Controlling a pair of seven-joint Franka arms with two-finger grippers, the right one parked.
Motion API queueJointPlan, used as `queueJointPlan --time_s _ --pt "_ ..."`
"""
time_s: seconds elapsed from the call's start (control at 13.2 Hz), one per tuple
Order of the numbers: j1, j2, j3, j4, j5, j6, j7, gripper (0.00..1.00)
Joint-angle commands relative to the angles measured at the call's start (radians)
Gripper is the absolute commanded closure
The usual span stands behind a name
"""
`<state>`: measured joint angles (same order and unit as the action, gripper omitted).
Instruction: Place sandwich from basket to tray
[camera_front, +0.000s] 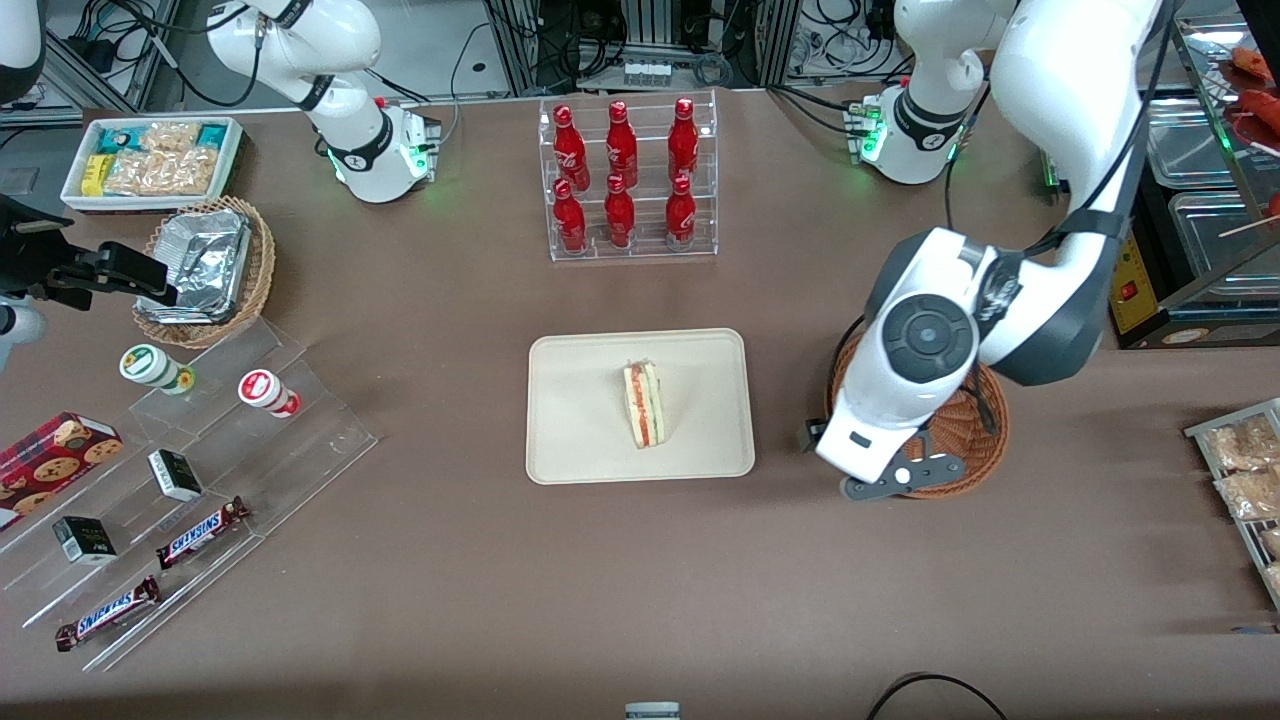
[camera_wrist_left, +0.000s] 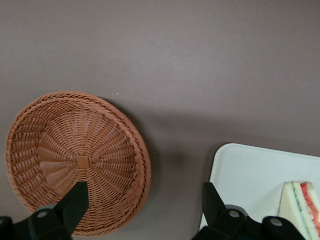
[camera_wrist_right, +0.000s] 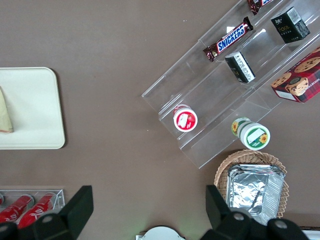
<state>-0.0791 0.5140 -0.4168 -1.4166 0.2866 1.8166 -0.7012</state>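
- Sandwich (camera_front: 645, 404) lay on its side on the cream tray (camera_front: 580, 450), well clear of the fingers (camera_wrist_left: 75, 202).
- Gripper (camera_wrist_left: 142, 210) hung spread wide and empty, above bare table between wicker basket (camera_wrist_left: 75, 160) and tray edge.

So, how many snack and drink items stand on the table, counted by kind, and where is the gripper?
Red cola bottles: 6
Snickers bars: 2
Small dark boxes: 2
Round cups: 2
Cookie box: 1
Sandwich, on the tray: 1
Total: 14
The gripper hangs open above the empty basket.
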Motion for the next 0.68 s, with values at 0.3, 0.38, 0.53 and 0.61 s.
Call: queueJointPlan --time_s 0.3,0.38,0.53,0.61 --pt "0.116 -0.184 0.007 -0.149 -0.138 -0.026 0.316 0.00" --pt "0.123 -0.212 0.030 -0.159 -0.159 -0.051 0.357 0.00" --pt "0.111 -0.258 0.110 -0.157 -0.219 -0.118 0.467 0.00" --pt "0.110 -0.285 0.145 -0.157 -0.240 -0.155 0.529 0.00"
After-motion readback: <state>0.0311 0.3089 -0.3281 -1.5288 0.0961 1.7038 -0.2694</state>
